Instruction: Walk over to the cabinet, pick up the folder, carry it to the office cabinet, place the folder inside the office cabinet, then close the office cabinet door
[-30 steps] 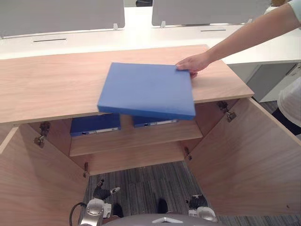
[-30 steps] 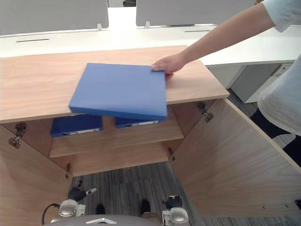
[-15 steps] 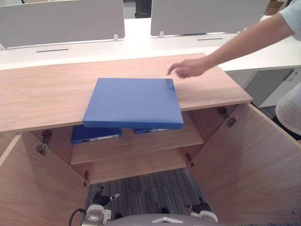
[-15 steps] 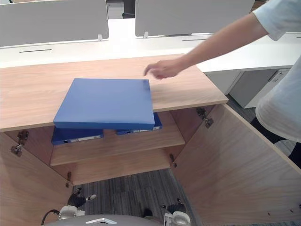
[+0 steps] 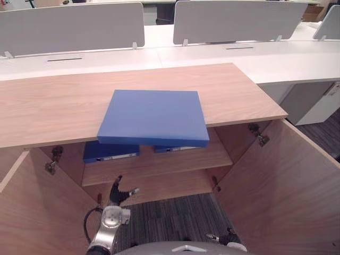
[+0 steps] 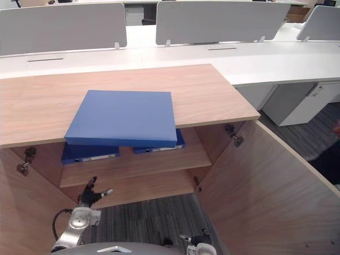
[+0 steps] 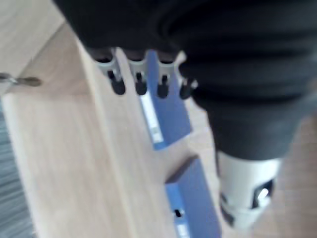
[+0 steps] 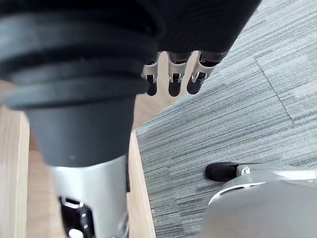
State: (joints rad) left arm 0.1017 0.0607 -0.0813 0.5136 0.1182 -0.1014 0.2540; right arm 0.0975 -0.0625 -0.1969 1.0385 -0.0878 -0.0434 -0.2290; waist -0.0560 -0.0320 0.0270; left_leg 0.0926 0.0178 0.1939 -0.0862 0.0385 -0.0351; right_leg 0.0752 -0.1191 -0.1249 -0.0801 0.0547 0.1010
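A flat blue folder (image 5: 154, 117) lies on the wooden cabinet top (image 5: 53, 101), its near edge hanging over the front. Nothing is touching it. My left hand (image 5: 120, 194) is raised below, in front of the cabinet's lower shelf, fingers straight and empty. The left wrist view shows its fingers (image 7: 139, 82) in a row, with two blue binders (image 7: 166, 116) on the shelf past them. Low near the floor on the right, my right hand (image 6: 197, 239) hangs with relaxed fingers (image 8: 171, 82) over grey carpet, holding nothing.
Both cabinet doors stand open: the right door (image 5: 281, 186) and the left door (image 5: 32, 212) flank the opening. Two blue binders (image 5: 110, 151) sit on the inner shelf (image 5: 159, 162). White desks (image 5: 239, 56) with grey screens (image 5: 234, 20) stand behind. A person (image 6: 328, 164) shows at the right edge.
The person's arm has pulled away from the folder and out of view. My left hand has risen toward the shelf. The camera has tipped up a little.
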